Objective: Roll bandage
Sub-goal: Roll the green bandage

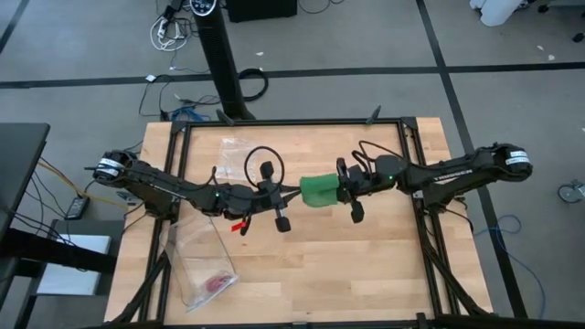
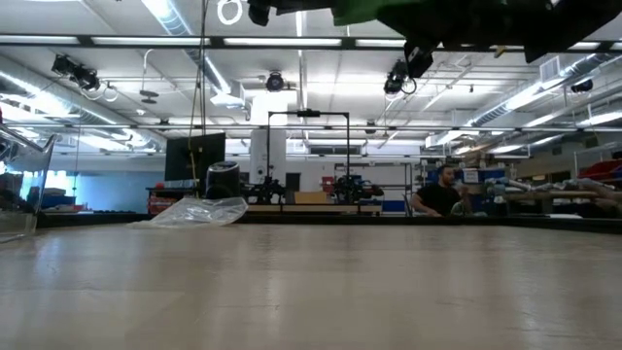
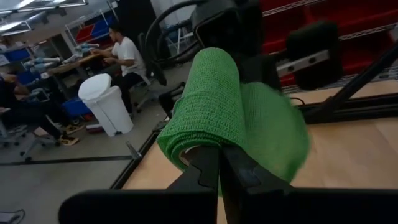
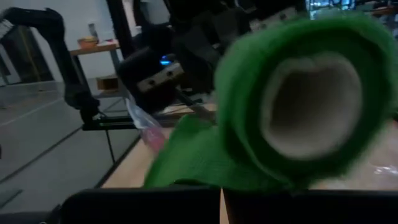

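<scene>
The bright green bandage (image 1: pixel 320 190) is held in the air over the middle of the wooden table, between my two grippers. It is partly rolled: the left wrist view shows a thick roll (image 3: pixel 208 99) with a loose flap (image 3: pixel 273 137) behind it. The right wrist view shows the roll end-on, with its pale hollow core (image 4: pixel 311 106) and loose strip (image 4: pixel 186 155). My left gripper (image 1: pixel 294 190) comes from the table's left and my right gripper (image 1: pixel 344 188) from the right. Both are shut on the bandage. In the low view it shows only at the top edge (image 2: pixel 389 15). My left gripper pinches the roll's wall at its open end (image 3: pixel 196 149) between its two fingers, which are close together. The fingers come level from the table's left. The roll is lifted clear of the table, its axis roughly along the fingers. My right gripper is shut on the bandage's right end, coming level from the table's right. The roll itself hides the place of contact in the right wrist view, so the part held cannot be told. The bandage is clear of the table.
A clear plastic bag (image 1: pixel 206 260) with a small pink item (image 1: pixel 218 281) lies at the near left of the table. Another clear bag (image 2: pixel 194 211) lies toward the far edge. A small red piece (image 1: pixel 239 225) lies under the left arm. People sit in the room beyond.
</scene>
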{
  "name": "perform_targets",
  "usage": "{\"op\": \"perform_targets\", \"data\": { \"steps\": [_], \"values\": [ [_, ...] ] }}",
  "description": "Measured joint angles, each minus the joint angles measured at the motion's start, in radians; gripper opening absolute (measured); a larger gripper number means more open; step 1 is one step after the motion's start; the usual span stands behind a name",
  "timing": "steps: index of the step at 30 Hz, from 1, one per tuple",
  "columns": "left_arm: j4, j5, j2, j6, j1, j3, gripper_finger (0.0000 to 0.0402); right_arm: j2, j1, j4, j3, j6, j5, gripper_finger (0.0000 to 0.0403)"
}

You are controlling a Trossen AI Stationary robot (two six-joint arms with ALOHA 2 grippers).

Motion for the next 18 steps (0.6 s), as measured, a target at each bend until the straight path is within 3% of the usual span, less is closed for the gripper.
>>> {"op": "perform_targets", "data": {
  "steps": [18],
  "values": [
    [0.013,-0.062,0.023,0.041,-0.014,0.000,0.0003,-0.002,0.021,-0.031,0.036,0.008,0.020,0.0009]
  ]
}}
